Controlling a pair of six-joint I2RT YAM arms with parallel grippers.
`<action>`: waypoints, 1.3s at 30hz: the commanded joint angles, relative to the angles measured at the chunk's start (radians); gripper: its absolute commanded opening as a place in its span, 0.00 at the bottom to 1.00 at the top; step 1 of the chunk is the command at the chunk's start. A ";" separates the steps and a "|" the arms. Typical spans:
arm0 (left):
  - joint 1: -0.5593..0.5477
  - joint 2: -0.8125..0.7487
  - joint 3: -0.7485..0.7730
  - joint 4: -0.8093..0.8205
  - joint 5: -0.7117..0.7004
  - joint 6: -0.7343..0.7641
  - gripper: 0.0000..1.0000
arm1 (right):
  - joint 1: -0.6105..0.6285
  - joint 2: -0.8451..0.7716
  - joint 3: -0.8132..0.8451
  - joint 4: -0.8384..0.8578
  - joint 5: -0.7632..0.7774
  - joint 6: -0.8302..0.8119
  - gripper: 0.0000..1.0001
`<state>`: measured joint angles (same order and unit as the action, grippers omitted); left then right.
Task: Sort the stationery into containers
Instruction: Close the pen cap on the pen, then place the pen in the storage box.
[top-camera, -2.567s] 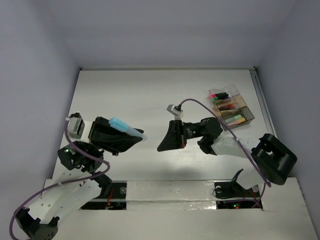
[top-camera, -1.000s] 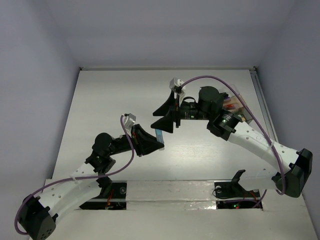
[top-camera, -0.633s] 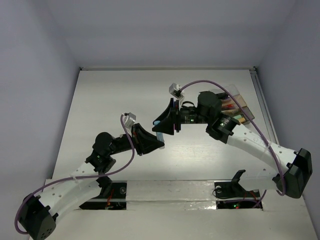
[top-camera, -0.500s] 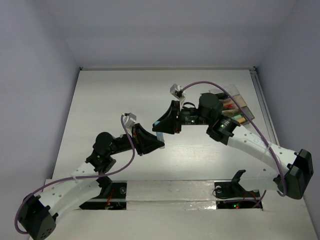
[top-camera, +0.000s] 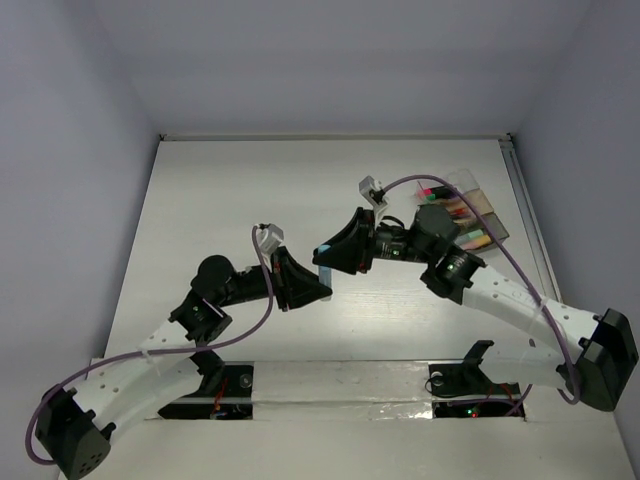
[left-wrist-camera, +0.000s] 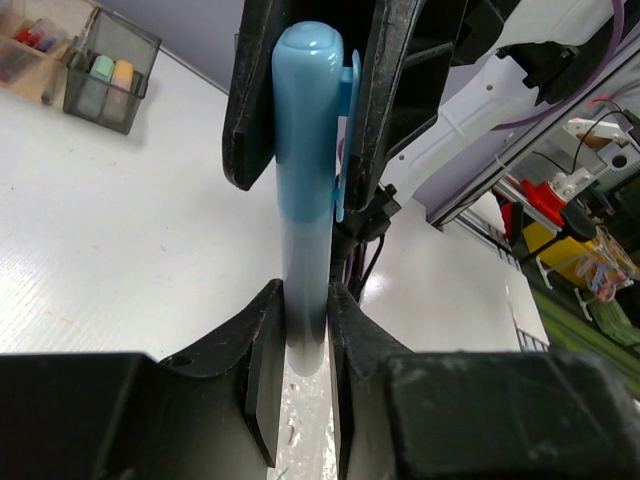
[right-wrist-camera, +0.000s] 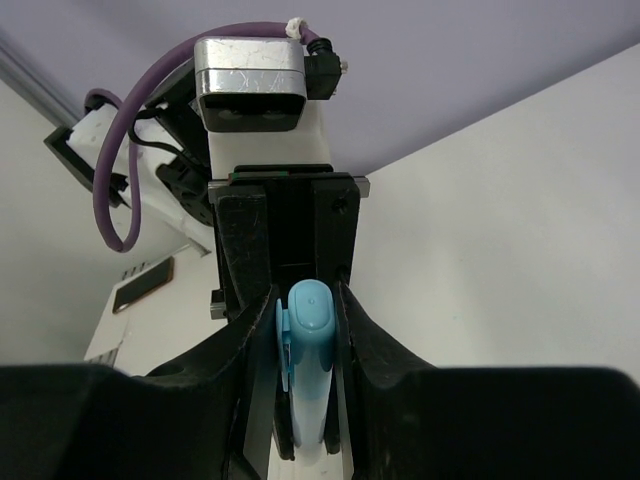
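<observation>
I see a light blue pen (left-wrist-camera: 305, 150), frosted whitish at its near end. The left gripper (left-wrist-camera: 304, 300) and right gripper (right-wrist-camera: 303, 300) are black. The arms (top-camera: 510, 300) are white with black joints and purple cables (right-wrist-camera: 103, 190). The table (top-camera: 230, 190) is white. The clear box (top-camera: 495, 225) looks tan inside, with pink, green and red bits.

The light-blue pen (left-wrist-camera: 305, 180) has been carried by the left gripper (top-camera: 325, 290) from the left side of the table (top-camera: 220, 190) to its middle. The right gripper (top-camera: 320, 251), earlier empty and then spread wide beside the pen, has been closed on its capped end, so the pen is now clamped from both ends. The right arm has been drawn slightly rightward, and more of the compartment box (top-camera: 492, 222) has been uncovered.
</observation>
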<state>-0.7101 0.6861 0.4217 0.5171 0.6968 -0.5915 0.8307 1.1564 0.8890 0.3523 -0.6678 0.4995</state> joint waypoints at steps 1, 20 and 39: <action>0.014 -0.013 0.141 0.164 -0.089 0.001 0.00 | 0.016 -0.014 -0.081 -0.050 -0.067 0.014 0.00; 0.014 -0.022 0.152 0.028 -0.111 0.022 0.49 | -0.044 0.048 -0.044 0.073 0.192 0.137 0.00; 0.014 -0.189 0.336 -0.587 -0.402 0.284 0.99 | -0.680 -0.113 -0.222 -0.028 0.655 0.251 0.00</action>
<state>-0.6964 0.5228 0.6746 0.0502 0.4107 -0.4099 0.2394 1.1397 0.6956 0.4000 -0.2382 0.7807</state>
